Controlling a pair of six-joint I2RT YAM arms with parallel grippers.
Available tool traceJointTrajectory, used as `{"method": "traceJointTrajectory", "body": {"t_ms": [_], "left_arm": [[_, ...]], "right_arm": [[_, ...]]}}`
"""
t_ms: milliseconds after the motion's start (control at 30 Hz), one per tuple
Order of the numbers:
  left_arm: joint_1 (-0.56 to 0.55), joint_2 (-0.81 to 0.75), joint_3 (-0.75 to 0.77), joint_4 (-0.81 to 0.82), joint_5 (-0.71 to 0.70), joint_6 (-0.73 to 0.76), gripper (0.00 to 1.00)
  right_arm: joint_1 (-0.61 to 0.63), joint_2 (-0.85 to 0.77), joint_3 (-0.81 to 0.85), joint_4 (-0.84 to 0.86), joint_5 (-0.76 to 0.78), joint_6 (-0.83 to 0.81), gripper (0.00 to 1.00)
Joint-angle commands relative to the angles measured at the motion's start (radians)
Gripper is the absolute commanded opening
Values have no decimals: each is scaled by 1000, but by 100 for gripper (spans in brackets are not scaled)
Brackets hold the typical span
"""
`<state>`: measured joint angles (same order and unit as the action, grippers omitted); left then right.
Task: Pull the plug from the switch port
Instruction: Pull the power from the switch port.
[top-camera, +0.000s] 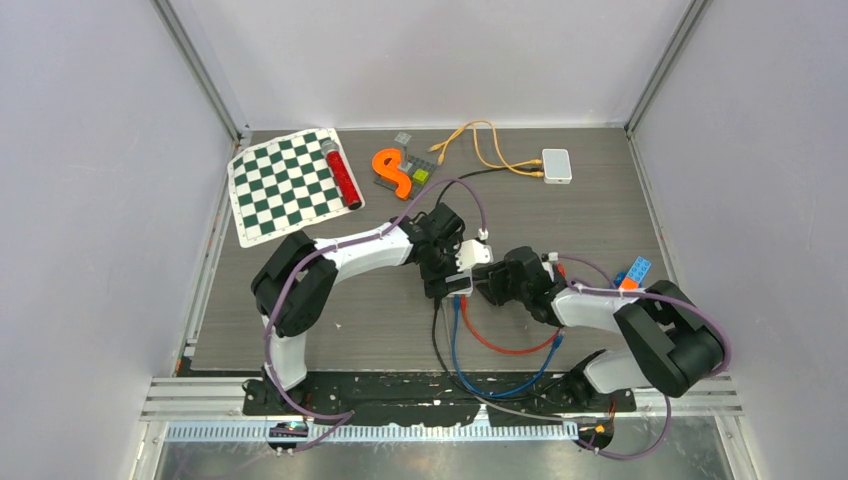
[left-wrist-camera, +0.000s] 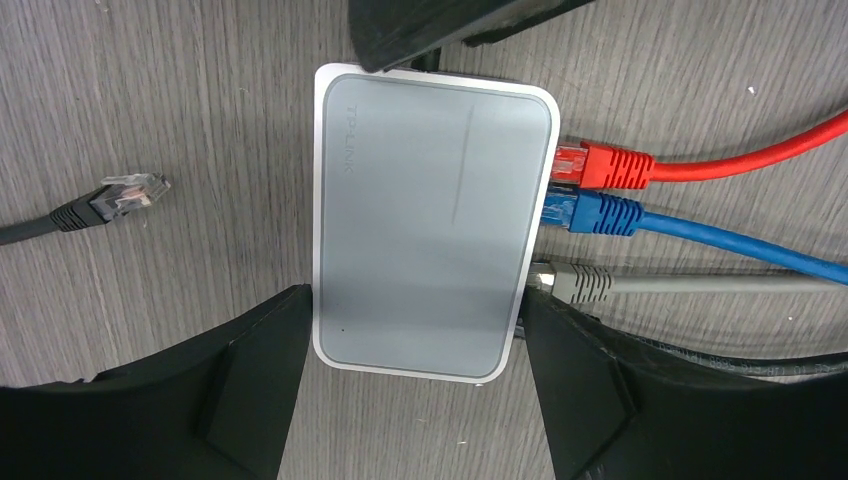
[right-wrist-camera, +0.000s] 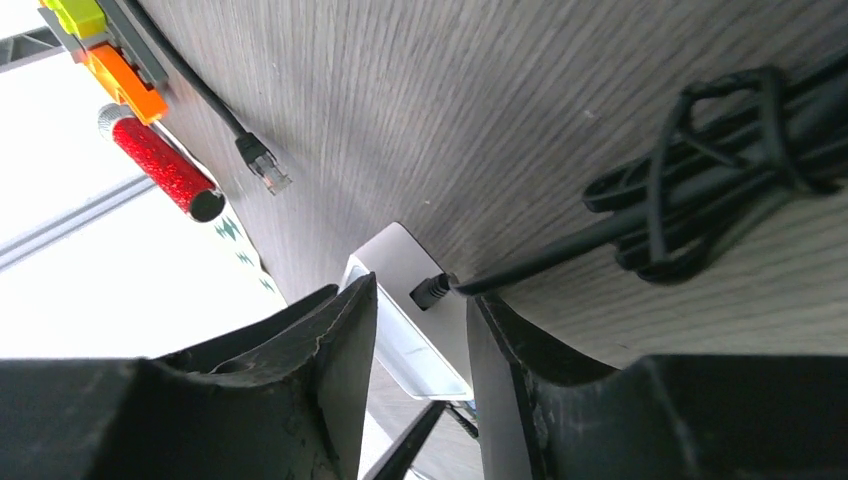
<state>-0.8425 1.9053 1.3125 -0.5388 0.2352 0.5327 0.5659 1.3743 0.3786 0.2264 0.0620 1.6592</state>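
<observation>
The flat pale-grey plastic switch (left-wrist-camera: 430, 220) lies in the middle of the dark wood-grain table (left-wrist-camera: 150, 80), where the two arms meet. The left gripper (left-wrist-camera: 415, 310) straddles its left end, and its jaws look pressed against the far and near sides, so it seems to be steadying the box.

Along the near side, the red plug (left-wrist-camera: 605, 165), blue plug (left-wrist-camera: 600, 213) and grey plug (left-wrist-camera: 580, 283) all sit in their ports. A loose black network lead (left-wrist-camera: 125, 195) lies on the table just beyond the far side, its far end running to the small white box at the back right.

At the right end, a small black plug (right-wrist-camera: 430, 291) is seated in its socket. The right gripper (right-wrist-camera: 420, 300) has its jaws spread on either side of the plug, not pinching it yet.

Judging by that line-up, the black plug is the target. Bracing and approach look done. Closing on the plug and drawing it out to the right remain.
</observation>
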Motion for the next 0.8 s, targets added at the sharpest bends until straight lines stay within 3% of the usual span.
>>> {"method": "traceJointTrajectory", "body": {"t_ms": [0, 300, 567, 767], "left_arm": [[-6, -15, -7, 17, -12, -16, 78], [-8, -21, -10, 24, -18, -39, 78], [-9, -29, -24, 34, -15, -43, 78], [-9, -33, -26, 36, -19, -43, 78]], "right_arm": [[17, 69, 15, -24, 89, 101, 45], [41, 173, 1, 54, 74, 185, 32], [41, 175, -1, 43, 93, 163, 24], [40, 143, 6, 22, 129, 106, 6]]}}
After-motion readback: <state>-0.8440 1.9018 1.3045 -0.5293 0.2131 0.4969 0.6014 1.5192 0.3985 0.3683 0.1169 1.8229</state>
